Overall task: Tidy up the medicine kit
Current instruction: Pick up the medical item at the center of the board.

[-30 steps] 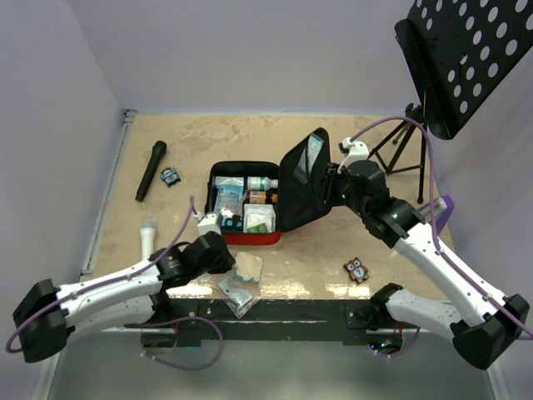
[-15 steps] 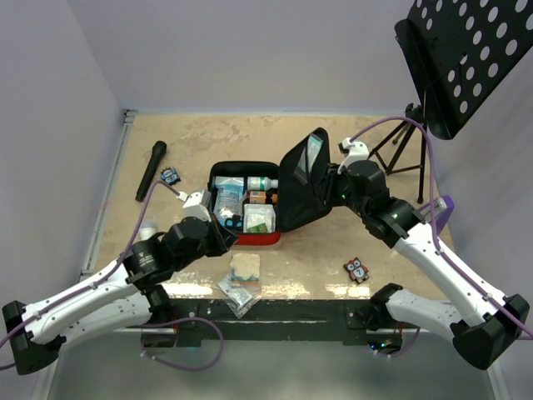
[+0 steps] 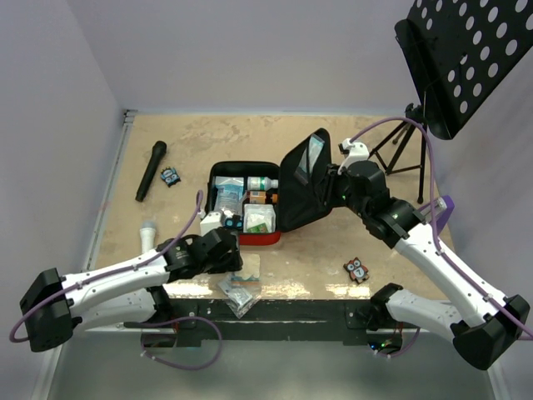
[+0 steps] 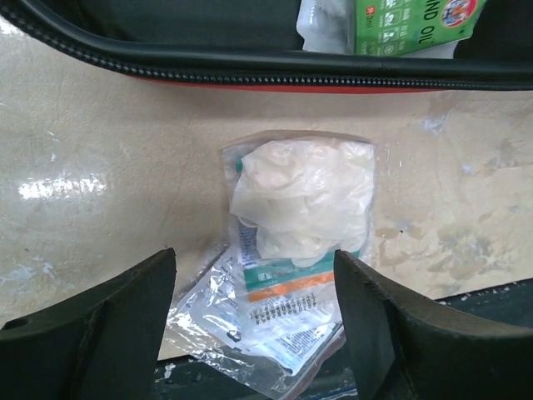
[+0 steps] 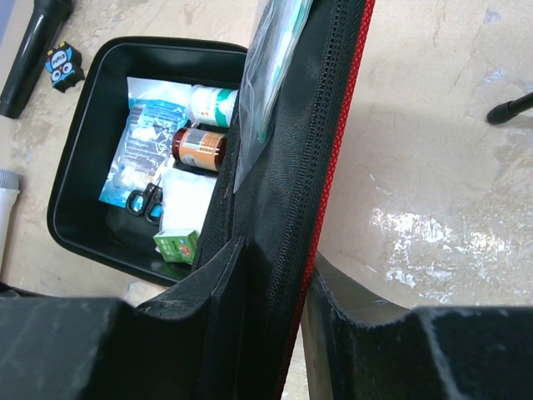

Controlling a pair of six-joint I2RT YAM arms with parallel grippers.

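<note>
At the near edge of the surface a heap of clear packets lies partly over the lip, and on top of it sits a clear bag of white gloves. The left tool hovers right over this heap, its 2 fingers spread wide to either side, released and grasping nothing. Just beyond the bag is the medicine kit, lying open in the middle of the surface with its red wall and black zipper edge facing the arms. Inside the black base I can see a green box at the near side, small black-handled scissors, a blue-and-white packet, a brown bottle with an orange label and a white bottle with a green band lying on their sides toward the back. The lid stands up at the right side of the kit, tilted a little outward, with a clear packet tucked against its inner face. The right tool is clenched on the lid's edge, 1 finger on each face. Off to the right, near the front, a small owl-faced item lies alone. To the left lie a white-and-grey microphone, then a small blue-and-black item just beside a black microphone. At the far right a black perforated music stand rises on its tripod.
</note>
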